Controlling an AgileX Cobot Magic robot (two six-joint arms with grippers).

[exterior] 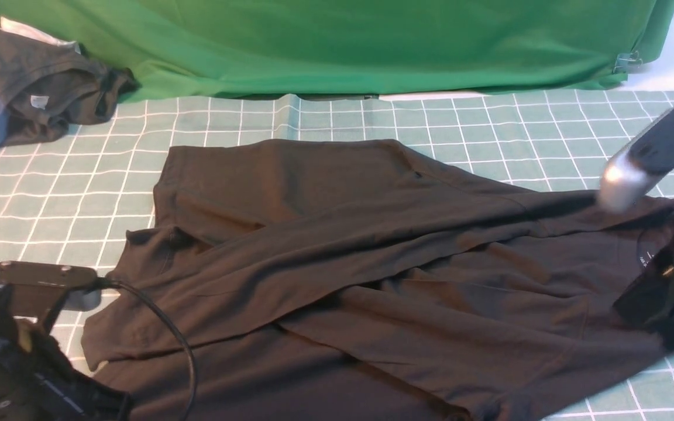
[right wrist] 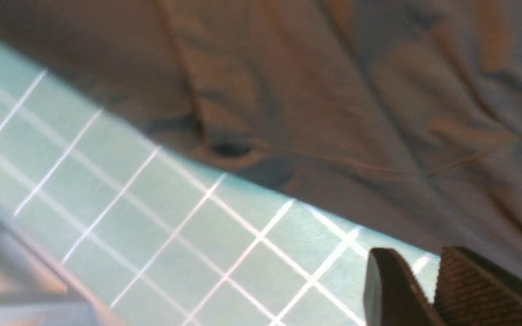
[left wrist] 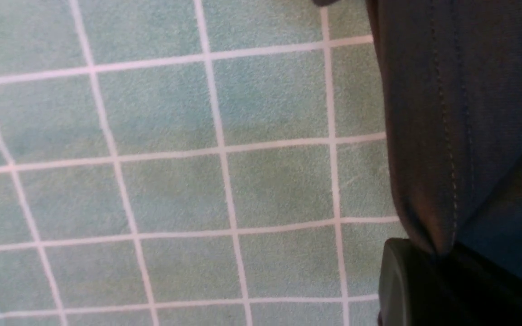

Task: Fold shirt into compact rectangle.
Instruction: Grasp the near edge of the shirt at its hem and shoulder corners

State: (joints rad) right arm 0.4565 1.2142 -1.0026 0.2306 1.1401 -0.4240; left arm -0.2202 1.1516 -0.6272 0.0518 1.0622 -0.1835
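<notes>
Big checked mat (exterior: 50,193); black shirt (exterior: 343,251) lies crumpled and part-folded across its middle. At the shirt's left edge the left gripper (left wrist: 440,260) is clamped on the hem. At the right edge is the right gripper (right wrist: 433,294), fingers close together, grip can't tell.

We find no readable text. Tiny white marks (exterior: 645,257) on the shirt (exterior: 372,263), at the frame's right, are too small to read.

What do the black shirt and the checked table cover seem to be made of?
The shirt: soft matte knit, probably cotton jersey; it lies in limp folds and its hem shows twin stitch rows. The table cover: teal cloth printed with a white grid, matte and faintly fuzzy up close; the fibre is unclear.
</notes>
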